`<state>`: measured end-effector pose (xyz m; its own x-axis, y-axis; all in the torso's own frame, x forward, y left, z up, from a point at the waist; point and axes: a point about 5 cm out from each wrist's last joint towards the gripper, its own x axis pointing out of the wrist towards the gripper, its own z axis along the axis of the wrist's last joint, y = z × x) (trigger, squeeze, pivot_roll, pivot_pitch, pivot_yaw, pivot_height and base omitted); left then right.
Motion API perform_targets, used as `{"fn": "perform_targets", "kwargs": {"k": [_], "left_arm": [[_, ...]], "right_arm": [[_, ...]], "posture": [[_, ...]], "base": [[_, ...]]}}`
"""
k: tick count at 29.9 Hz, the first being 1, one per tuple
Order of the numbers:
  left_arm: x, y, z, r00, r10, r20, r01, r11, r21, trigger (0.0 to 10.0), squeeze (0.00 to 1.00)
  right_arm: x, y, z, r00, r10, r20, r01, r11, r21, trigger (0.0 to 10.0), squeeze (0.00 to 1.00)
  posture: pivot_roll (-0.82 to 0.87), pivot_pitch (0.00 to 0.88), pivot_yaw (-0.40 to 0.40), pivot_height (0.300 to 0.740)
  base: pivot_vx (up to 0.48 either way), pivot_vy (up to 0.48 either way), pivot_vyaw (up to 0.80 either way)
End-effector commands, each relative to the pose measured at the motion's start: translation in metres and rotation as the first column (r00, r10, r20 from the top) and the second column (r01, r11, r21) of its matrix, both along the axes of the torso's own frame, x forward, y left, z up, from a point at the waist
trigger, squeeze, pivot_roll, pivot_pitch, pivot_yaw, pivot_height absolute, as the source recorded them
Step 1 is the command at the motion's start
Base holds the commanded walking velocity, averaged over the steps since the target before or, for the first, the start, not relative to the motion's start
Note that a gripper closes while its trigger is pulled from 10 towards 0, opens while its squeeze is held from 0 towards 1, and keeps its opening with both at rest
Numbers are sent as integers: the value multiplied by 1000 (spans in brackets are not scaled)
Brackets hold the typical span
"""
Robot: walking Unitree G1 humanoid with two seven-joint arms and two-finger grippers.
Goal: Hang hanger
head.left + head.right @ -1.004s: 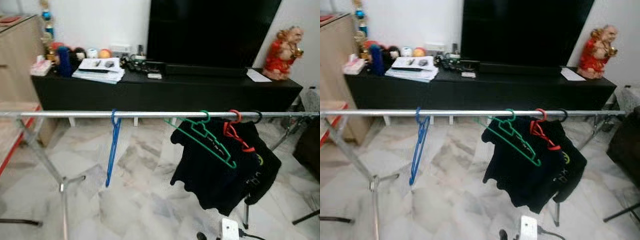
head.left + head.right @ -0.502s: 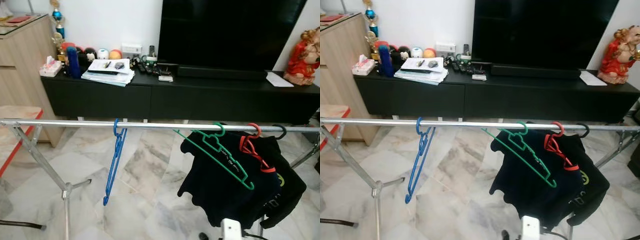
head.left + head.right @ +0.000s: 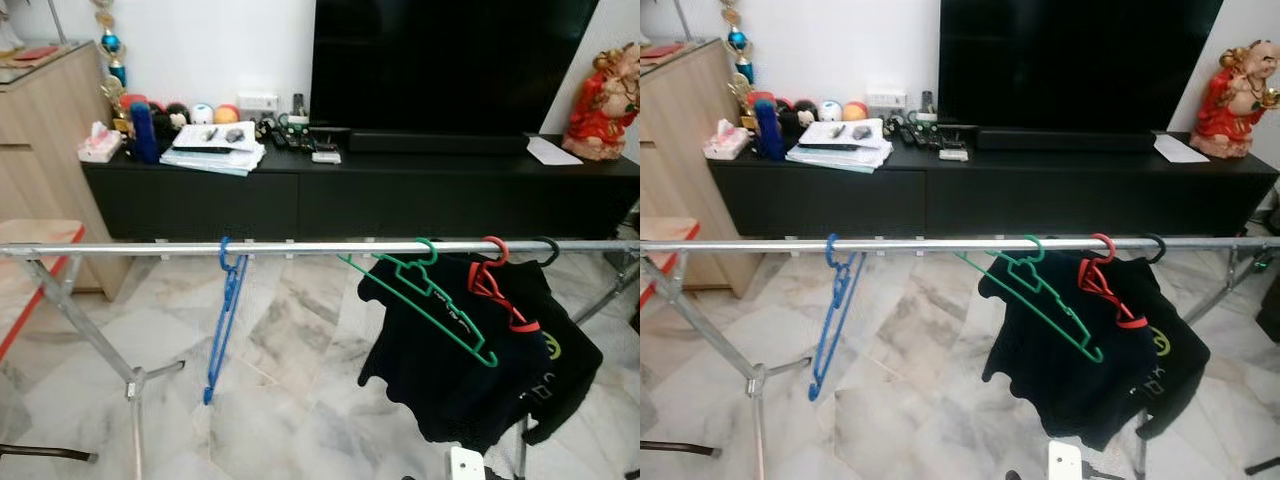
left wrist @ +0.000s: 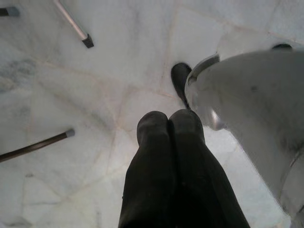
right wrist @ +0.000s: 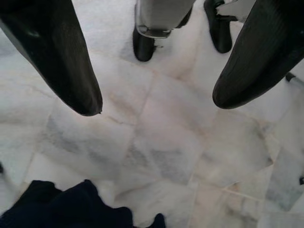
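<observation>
A silver rail (image 3: 300,247) runs across the room on splayed metal legs (image 3: 95,335), over a marble floor (image 3: 290,400). Toward its left, a blue hanger (image 3: 224,318) hangs empty from the rail, turned almost edge-on so it looks like a narrow strip. Farther right a green hanger (image 3: 425,295) is hooked on the rail too, tilted with its long arm sloping down to the right, in front of a black shirt (image 3: 450,370). Just beside it a red hanger (image 3: 495,285) carries that dark clothing, and a black hook (image 3: 546,250) sits on the rail at the far right.

Behind the rail stands a long black cabinet (image 3: 360,195) with papers (image 3: 212,150), small balls and a blue bottle (image 3: 144,132) at its left end, a big dark TV (image 3: 450,60) above the middle, and a red figurine (image 3: 603,102) at the right. A wooden cupboard (image 3: 45,150) is at the far left.

Both arms hang low, pointing at the floor. The left gripper (image 4: 170,126) has its two fingers pressed together with nothing between them, next to a silver robot leg (image 4: 251,114). The right gripper (image 5: 156,102) has its fingers (image 5: 57,57) spread wide and empty, above the marble and a bit of dark cloth (image 5: 71,209).
</observation>
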<state>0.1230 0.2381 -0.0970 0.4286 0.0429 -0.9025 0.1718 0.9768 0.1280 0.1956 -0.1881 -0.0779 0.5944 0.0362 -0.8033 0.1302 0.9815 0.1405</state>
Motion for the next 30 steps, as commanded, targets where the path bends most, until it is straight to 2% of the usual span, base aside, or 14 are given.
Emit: {"fn": "perform_targets", "kwargs": {"k": [1, 4, 17, 21, 25, 26, 29, 30], "left_arm": [[1, -9, -2, 1000, 0, 1, 0, 1000, -18, 10000, 0], [0, -15, -4, 1000, 5, -1, -5, 1000, -20, 10000, 0], [-1, -20, -5, 1000, 18, -6, -18, 999, -35, 10000, 0], [1, -26, -6, 1000, 18, 0, -18, 999, -46, 10000, 0], [0, -29, -6, 1000, 20, 2, -20, 999, -50, 10000, 0], [0, -29, -7, 1000, 18, 1, -18, 999, -49, 10000, 0], [-3, -27, -7, 1000, 21, -2, -21, 999, -45, 10000, 0], [-3, -26, -7, 1000, 23, -3, -23, 999, -44, 10000, 0]], "right_arm": [[0, -5, 1, 1000, -4, 1, 4, 1000, -18, 10000, 0], [0, -5, 1, 1000, 8, 3, -8, 1000, -23, 10000, 0], [2, -5, 2, 999, -33, 26, 33, 999, -7, 10000, 0], [7, -7, 6, 995, -39, 91, 40, 999, -11, 10000, 0], [10, -10, 10, 984, -93, 152, 96, 995, -17, 10000, 0], [11, -11, 11, 973, -139, 187, 141, 990, 1, 10000, 0], [12, -12, 13, 960, -162, 228, 164, 986, 10, 10000, 0], [17, -15, 19, 946, -156, 285, 161, 987, 7, 10000, 0]], "posture": [[-26, 0, -35, 740], [-25, 0, -36, 740], [-50, 0, -42, 740], [-70, 0, -50, 740], [-75, 0, -57, 740], [-75, 0, -62, 740], [-74, 0, -71, 740], [-73, 0, -73, 740]], "base": [[0, -469, 0], [0, -170, 0], [0, 0, 0], [0, 0, 0], [0, 0, 0], [0, 0, 0], [0, 0, 0], [0, 0, 0]]}}
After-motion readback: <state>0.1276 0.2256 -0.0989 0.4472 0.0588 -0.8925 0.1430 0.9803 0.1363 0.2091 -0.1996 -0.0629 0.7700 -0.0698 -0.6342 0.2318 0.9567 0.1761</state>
